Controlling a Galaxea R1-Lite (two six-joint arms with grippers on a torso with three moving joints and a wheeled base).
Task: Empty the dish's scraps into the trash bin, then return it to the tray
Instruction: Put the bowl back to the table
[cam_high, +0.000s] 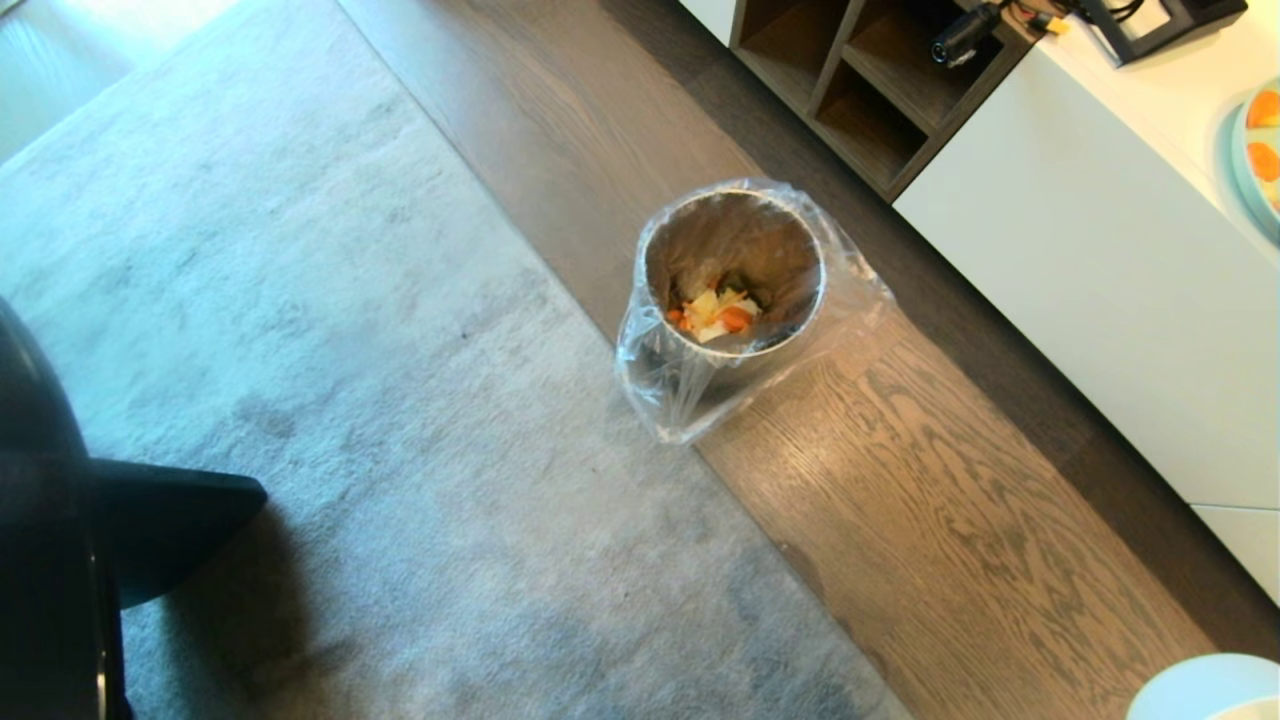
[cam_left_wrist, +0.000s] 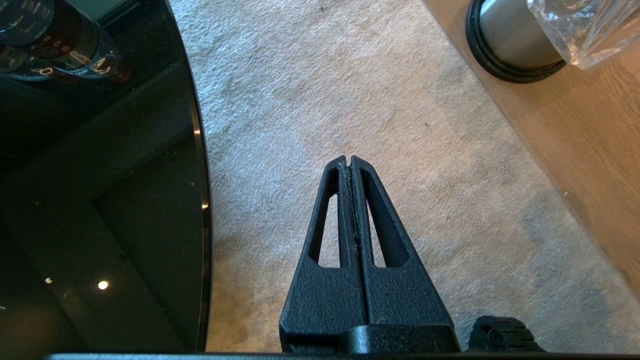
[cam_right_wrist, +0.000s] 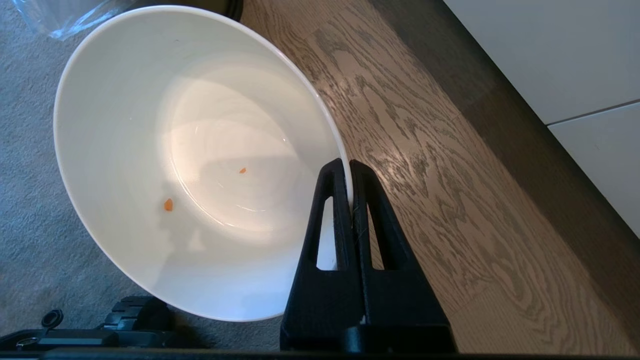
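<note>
Pinching the rim of the round, deep white dish (cam_right_wrist: 200, 165), the right gripper (cam_right_wrist: 350, 167); orange and yellow scraps (cam_high: 715, 312) inside the bag-lined metallic trash bin (cam_high: 735, 270); left gripper (cam_left_wrist: 350, 162) clenched, empty.

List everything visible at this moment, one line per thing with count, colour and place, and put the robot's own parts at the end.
trash bin: one, metallic with a clear bag over its rim, on the wood floor at the rug's edge.
scraps: a small pile, orange and pale yellow, at the bottom of the bin.
dish: one, white, held by its rim, two tiny orange bits left inside.
light blue plate: one, with orange pieces, on the white counter at the head view's right edge.
rug: one, grey, on the floor.
glass table: one, black, beside the rug.
right gripper: black, shut on the dish's rim.
left gripper: black, shut, empty, over the rug.
</note>
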